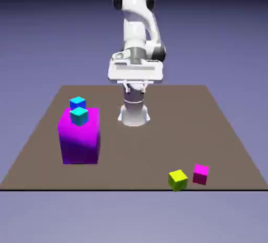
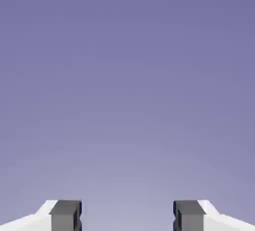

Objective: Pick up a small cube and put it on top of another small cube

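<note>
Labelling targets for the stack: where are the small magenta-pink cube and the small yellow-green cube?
small magenta-pink cube [image 1: 200, 174], exterior view, on its front face.
small yellow-green cube [image 1: 178, 179], exterior view, near its middle.

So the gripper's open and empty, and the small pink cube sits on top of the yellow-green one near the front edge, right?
Not quite. The small pink cube is not stacked: in the exterior view it rests on the table beside the yellow-green cube. The gripper is open and empty, as the hand view shows.

Brown table [image 1: 42, 147]: purple block [image 1: 79, 142], cyan cube [image 1: 77, 102], yellow-green cube [image 1: 178, 179], small magenta cube [image 1: 200, 174] just beside.
</note>
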